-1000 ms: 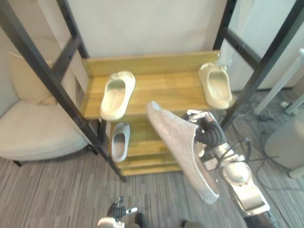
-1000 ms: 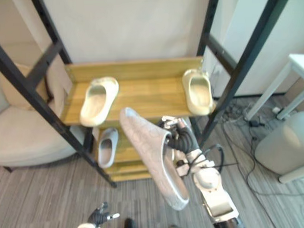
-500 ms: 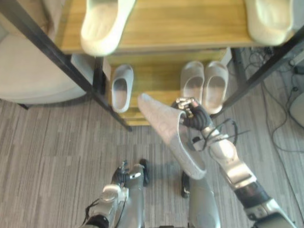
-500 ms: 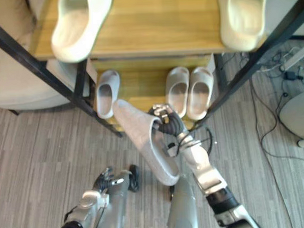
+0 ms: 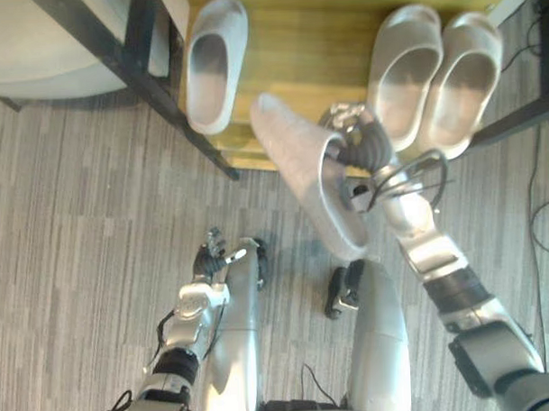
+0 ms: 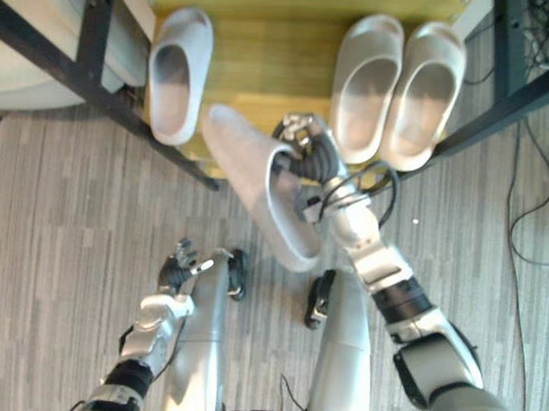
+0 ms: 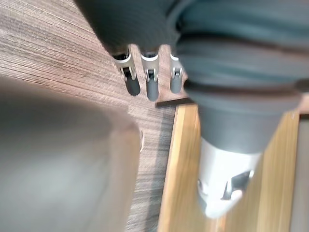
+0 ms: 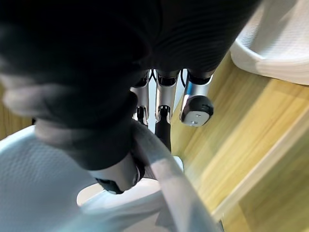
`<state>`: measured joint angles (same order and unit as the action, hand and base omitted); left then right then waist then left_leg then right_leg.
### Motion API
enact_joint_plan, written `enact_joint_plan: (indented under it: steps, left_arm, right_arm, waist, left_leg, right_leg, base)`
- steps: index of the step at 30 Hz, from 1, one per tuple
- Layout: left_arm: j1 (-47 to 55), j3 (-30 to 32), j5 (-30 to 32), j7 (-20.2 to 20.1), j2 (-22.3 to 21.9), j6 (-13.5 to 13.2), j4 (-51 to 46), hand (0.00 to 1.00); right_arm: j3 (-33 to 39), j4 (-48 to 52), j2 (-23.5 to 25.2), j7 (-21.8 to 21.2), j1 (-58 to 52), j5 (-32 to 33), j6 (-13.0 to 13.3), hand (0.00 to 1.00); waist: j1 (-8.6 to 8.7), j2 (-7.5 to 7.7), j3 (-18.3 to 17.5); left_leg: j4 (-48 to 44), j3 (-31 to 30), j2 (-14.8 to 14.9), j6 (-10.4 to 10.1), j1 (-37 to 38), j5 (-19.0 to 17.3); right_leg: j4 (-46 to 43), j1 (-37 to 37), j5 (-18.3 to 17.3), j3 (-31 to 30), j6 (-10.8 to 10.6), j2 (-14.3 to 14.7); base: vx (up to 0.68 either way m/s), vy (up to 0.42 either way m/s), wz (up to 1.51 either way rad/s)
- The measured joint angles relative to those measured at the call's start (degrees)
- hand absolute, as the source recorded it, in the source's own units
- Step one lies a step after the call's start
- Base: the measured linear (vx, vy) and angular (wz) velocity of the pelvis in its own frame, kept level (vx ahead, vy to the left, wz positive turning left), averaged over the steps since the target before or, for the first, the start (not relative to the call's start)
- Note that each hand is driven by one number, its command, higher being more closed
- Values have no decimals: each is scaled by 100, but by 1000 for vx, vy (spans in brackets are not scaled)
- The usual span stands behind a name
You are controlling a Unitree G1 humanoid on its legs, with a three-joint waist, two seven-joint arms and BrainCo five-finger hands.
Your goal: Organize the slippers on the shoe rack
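My right hand point(image 5: 361, 150) is shut on the rim of a pale grey slipper point(image 5: 302, 179), thumb inside and fingers outside, as the right wrist view shows point(image 8: 53, 193). The slipper hangs tilted, its toe over the front edge of the wooden middle shelf point(image 5: 292, 52). On that shelf a matching grey slipper point(image 5: 214, 65) lies at the left. A pair of beige slippers point(image 5: 405, 70) lies at the right, close beside my right hand. My left hand point(image 5: 213, 259) hangs low over the floor, fingers point(image 7: 152, 84) straight and empty.
A black rack strut point(image 5: 134, 57) slants down to the floor left of the shelf. A cream armchair point(image 5: 43, 38) stands beyond it at the upper left. Grey striped carpet point(image 5: 86, 230) lies in front of the rack. The rack's right strut point(image 5: 524, 116) crosses by the beige pair.
The camera has tipped down, so the top shelf left the picture. My right hand has brought the grey slipper lower and closer to the middle shelf, still held.
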<state>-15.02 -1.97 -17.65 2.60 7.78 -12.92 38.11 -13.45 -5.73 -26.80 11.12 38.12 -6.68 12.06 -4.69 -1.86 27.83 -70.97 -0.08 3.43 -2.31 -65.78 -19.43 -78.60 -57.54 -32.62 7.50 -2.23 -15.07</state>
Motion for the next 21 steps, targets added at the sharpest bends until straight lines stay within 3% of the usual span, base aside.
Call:
enact_joint_plan:
  steps: [5, 11, 21]
  left_arm:
    - [-7, 60, -61, 68, -99, -49, -372, 0]
    - [-35, 158, -170, 124, -201, -70, -535, 0]
    - [-82, 157, -287, 274, -309, -77, -538, 0]
  right_arm:
    - [54, -433, -317, 292, 702, -17, -124, 100]
    - [201, -1135, -443, 520, 1321, -224, -308, 100]
    - [190, -2503, -445, 839, 2271, -470, -631, 100]
  waist:
    - [-143, 13, 6]
    - [-199, 15, 6]
    - [-433, 60, -114]
  left_leg:
    - [-266, -68, 2, -53, -396, -34]
    - [-458, -152, -53, -83, -628, -44]
    - [-656, -233, -60, -136, -823, -82]
  right_leg:
    - [-327, -360, -130, 24, 29, -27]
    - [-549, -469, -262, 139, 52, -124]
    - [-799, -556, -417, 263, 146, -204]
  base:
    - [-31, -40, 6]
    - [-10, -15, 12]
    - [-20, -10, 6]
